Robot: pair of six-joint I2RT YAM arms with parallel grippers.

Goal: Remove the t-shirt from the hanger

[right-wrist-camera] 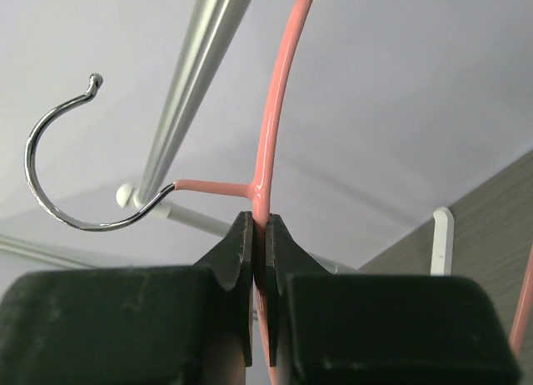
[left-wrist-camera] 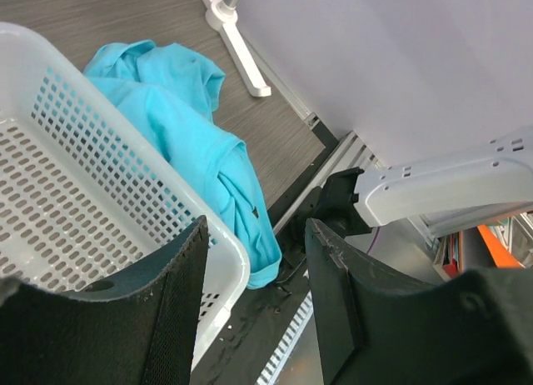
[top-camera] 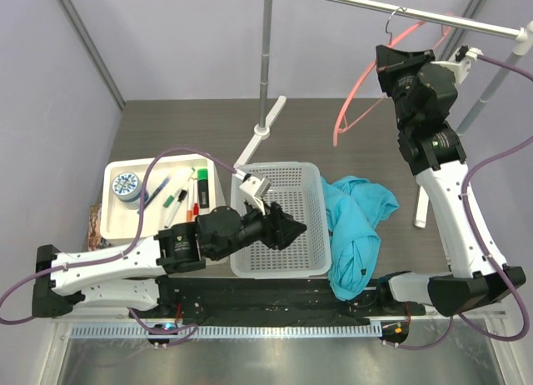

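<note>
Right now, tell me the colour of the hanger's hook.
The hook is silver; the right wrist view shows it best.

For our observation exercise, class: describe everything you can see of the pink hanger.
The hanger is a thin salmon-pink frame, smooth like coated wire, with a silver metal hook at its neck. It carries no clothing. It is tilted in the air, hook up beside the grey rail. The right gripper is shut on it just below the neck; nothing else clearly touches it.
</note>
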